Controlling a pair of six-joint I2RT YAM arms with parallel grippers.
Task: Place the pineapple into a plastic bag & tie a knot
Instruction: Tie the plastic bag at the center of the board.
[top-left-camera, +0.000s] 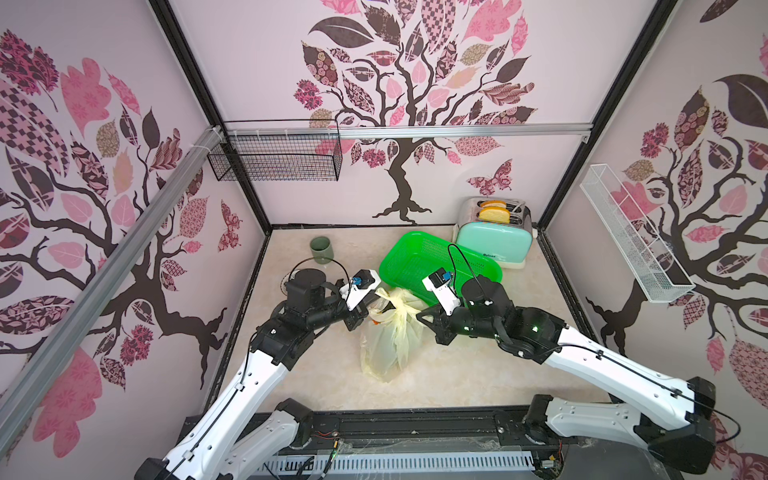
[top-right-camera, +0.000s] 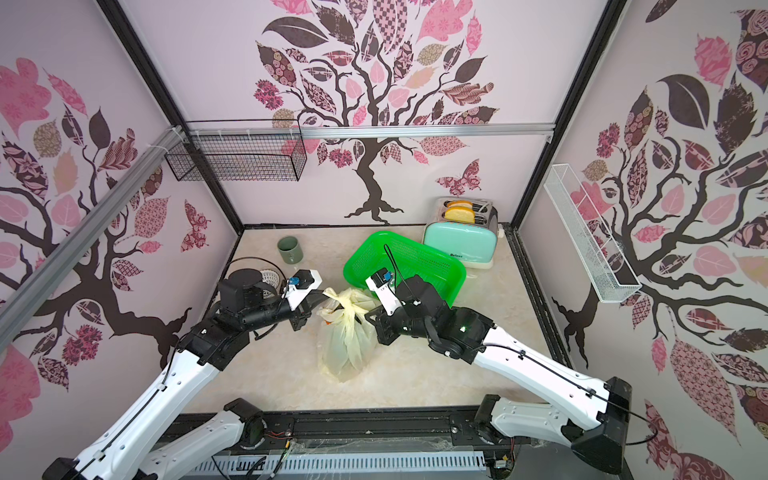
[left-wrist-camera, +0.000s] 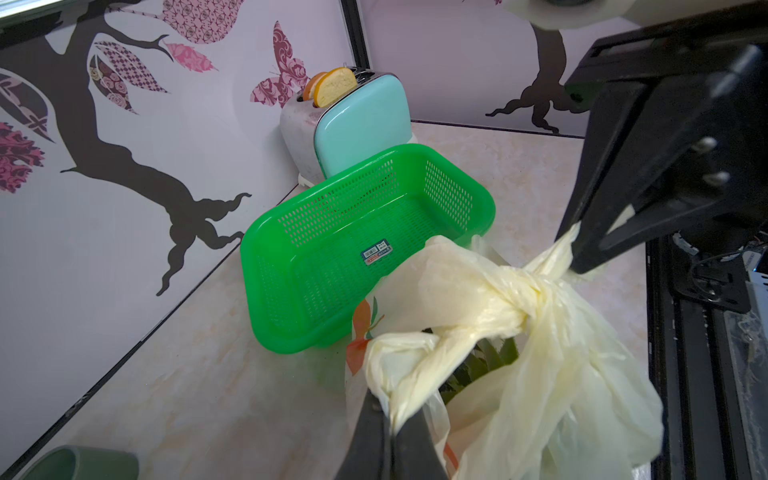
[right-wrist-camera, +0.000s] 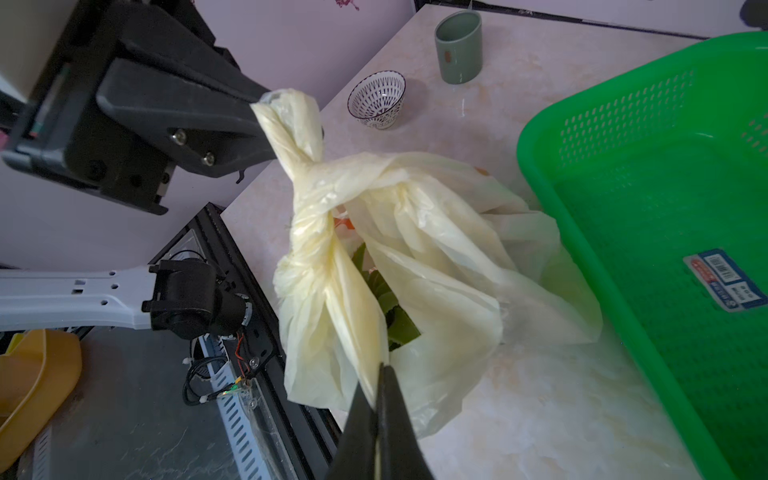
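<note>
Here, beige marble tabletop (top-left-camera: 478, 365), tree-decal walls (top-left-camera: 552, 83); left jaws, right jaws pinching plastic bag (top-left-camera: 388, 345) straps

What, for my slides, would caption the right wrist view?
Knot between left end effector and right end effector, both shut on plastic bag straps.

Stretched forward and angled inward toward each other, with left hand (right-wrist-camera: 262, 100) and right hand (right-wrist-camera: 379, 372) both pinched shut, tips apart.
</note>
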